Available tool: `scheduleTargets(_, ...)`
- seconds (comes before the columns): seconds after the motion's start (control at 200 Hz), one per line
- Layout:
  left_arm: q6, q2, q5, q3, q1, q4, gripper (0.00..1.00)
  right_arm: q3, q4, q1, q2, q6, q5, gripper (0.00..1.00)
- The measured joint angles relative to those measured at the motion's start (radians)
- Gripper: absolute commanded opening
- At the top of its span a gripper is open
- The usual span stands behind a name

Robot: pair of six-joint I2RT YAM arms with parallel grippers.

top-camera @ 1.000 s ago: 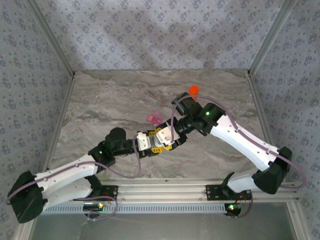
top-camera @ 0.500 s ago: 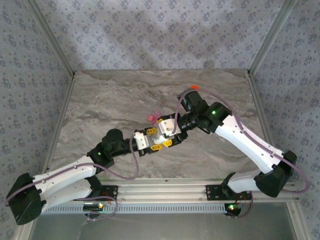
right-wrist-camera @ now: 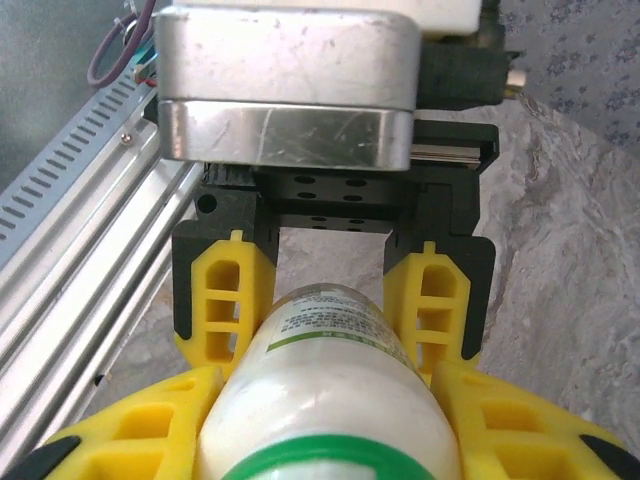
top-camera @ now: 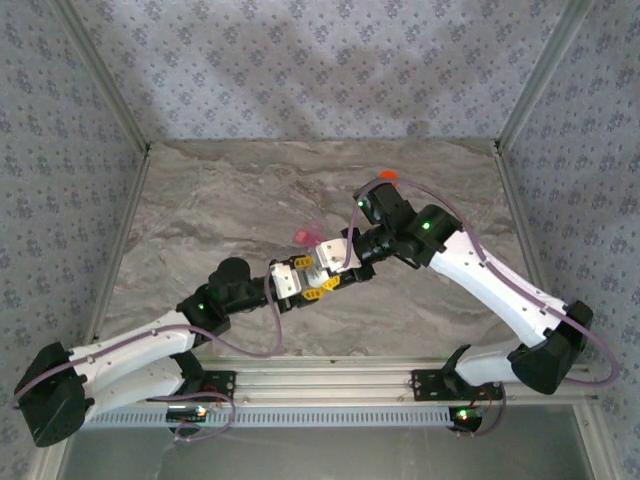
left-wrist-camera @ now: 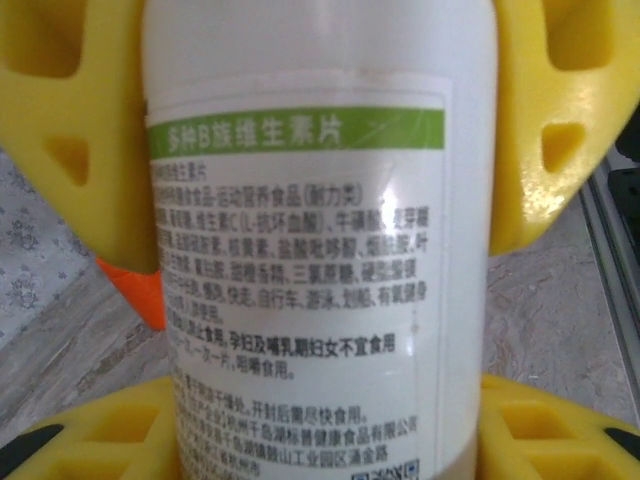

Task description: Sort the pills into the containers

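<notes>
Clamping the white plastic pill bottle (left-wrist-camera: 320, 250) mid-table, left gripper (top-camera: 306, 281) and right gripper (right-wrist-camera: 328, 400) are both grasping it; clear-and-pink strip pill box (top-camera: 303, 236) is lying at its 11 o'clock, and sorting looks not yet begun.

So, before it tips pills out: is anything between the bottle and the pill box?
Only the grippers are. The bottle, gripped by the left hand and the right hand, is just on the near side of the pink pill box. From above, the grippers' fingers show between them.
</notes>
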Motion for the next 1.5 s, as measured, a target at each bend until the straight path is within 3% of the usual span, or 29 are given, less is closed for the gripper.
scheduleTargets(0.065,0.002,0.001,0.008,0.0,-0.001,0.001,0.86,0.0,-0.001,-0.005,0.004,0.003,-0.014,0.24)
scheduleTargets(0.175,0.011,-0.009,0.027,-0.011,-0.002,0.016,0.9,-0.018,0.02,-0.023,-0.003,0.02,-0.062,0.24)
scheduleTargets(0.425,0.003,-0.047,0.057,-0.048,-0.002,0.079,0.78,-0.174,0.212,-0.076,-0.105,0.129,-0.176,0.24)
scheduleTargets(0.585,-0.006,-0.046,0.056,-0.049,-0.002,0.123,0.78,-0.179,0.28,-0.079,-0.115,0.174,-0.213,0.24)
scheduleTargets(1.349,-0.034,-0.016,0.052,-0.049,-0.002,0.138,0.71,-0.185,0.317,-0.049,-0.056,0.204,-0.224,0.26)
scheduleTargets(1.499,-0.04,-0.012,0.047,-0.049,0.0,0.138,0.57,-0.185,0.311,-0.038,-0.045,0.204,-0.214,0.26)
